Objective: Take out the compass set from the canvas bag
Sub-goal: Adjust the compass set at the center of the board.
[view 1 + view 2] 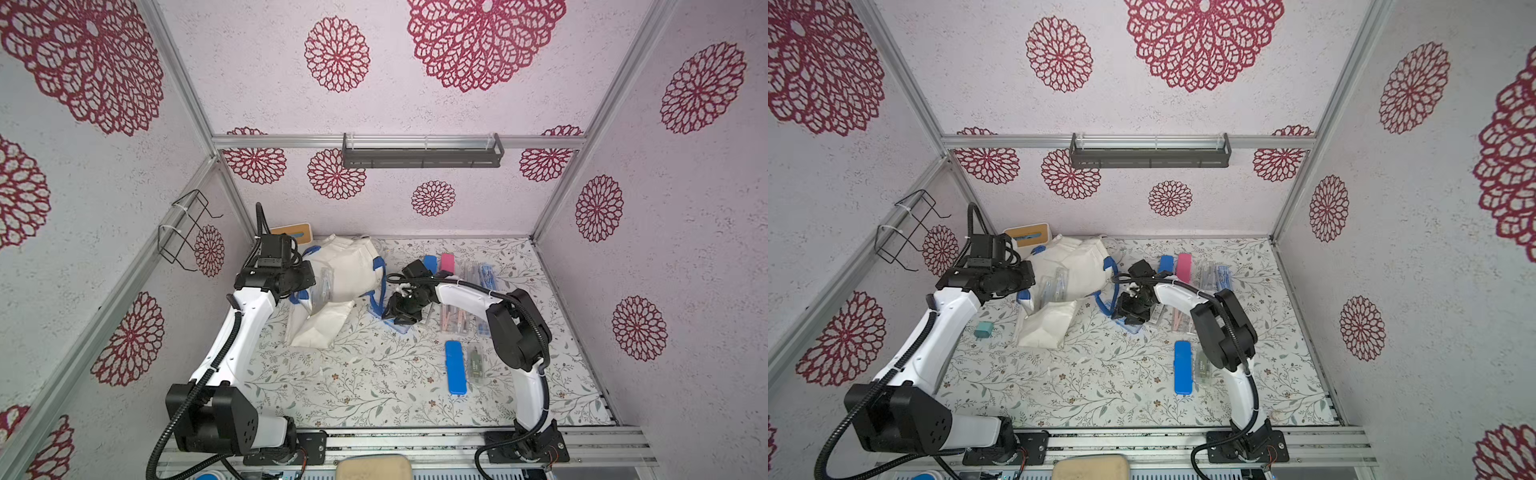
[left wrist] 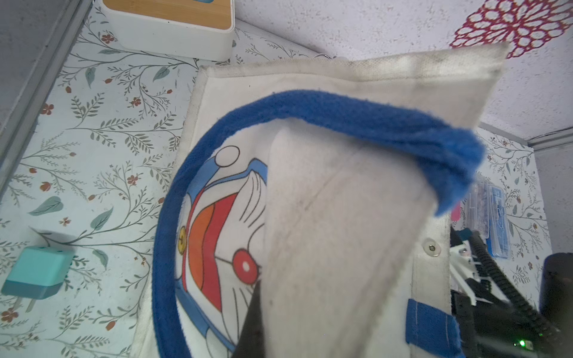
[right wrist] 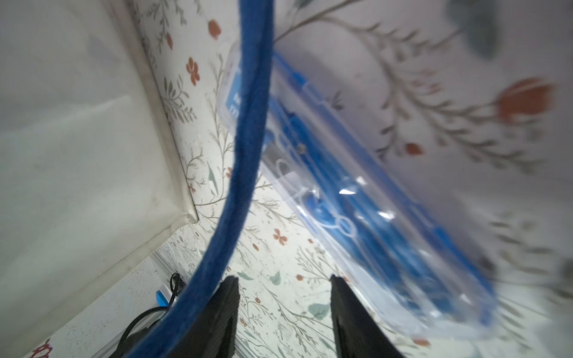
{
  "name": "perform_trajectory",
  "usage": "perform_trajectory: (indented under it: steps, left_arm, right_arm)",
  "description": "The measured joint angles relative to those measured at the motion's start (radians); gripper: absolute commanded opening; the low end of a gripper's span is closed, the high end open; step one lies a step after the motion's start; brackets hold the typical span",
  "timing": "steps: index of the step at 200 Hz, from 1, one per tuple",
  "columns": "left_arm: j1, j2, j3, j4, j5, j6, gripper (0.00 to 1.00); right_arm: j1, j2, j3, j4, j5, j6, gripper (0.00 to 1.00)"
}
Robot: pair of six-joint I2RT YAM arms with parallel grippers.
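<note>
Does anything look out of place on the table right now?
The canvas bag lies crumpled on its side, not upright, and one blue handle crosses over a clear case beside the open right claw.

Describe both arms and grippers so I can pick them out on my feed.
Both arms match: the left arm and right arm have glossy white curved links, bulky black joint housings and black base plates. A black corrugated cable runs along each. The left gripper and right gripper are matte black with tapered fingers.
</note>
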Motion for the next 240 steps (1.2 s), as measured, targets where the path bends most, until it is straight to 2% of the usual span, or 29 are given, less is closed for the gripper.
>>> perform_trajectory:
  steps: [29,65,110,128,165,196,240]
  left_arm:
    - [0.0,-0.001,0.0,-0.006,-0.007,0.0,0.0]
    - [0.0,-0.026,0.0,-0.024,-0.021,-0.004,0.0]
    - [0.0,-0.081,-0.006,-0.043,-0.029,-0.005,0.0]
    - [0.0,-0.092,-0.016,-0.045,-0.029,-0.005,0.0]
    - [0.0,-0.093,-0.032,-0.043,-0.003,-0.004,0.0]
    - [-0.004,-0.093,-0.032,-0.035,0.019,-0.004,0.0]
    - [-0.058,-0.087,-0.032,-0.015,0.04,-0.003,0.0]
  right_arm:
    - [0.048,0.072,0.049,0.058,-0.038,0.045,0.42]
    - [0.045,0.138,0.065,0.129,-0.042,0.114,0.41]
    - [0.031,0.152,0.095,0.168,0.044,0.149,0.41]
    - [0.014,0.144,0.073,0.21,0.067,0.172,0.45]
    - [-0.043,0.092,-0.003,0.263,0.113,0.213,0.51]
    - [-0.07,0.037,-0.059,0.278,0.131,0.238,0.52]
    - [-0.081,-0.235,-0.157,0.249,0.188,0.302,0.43]
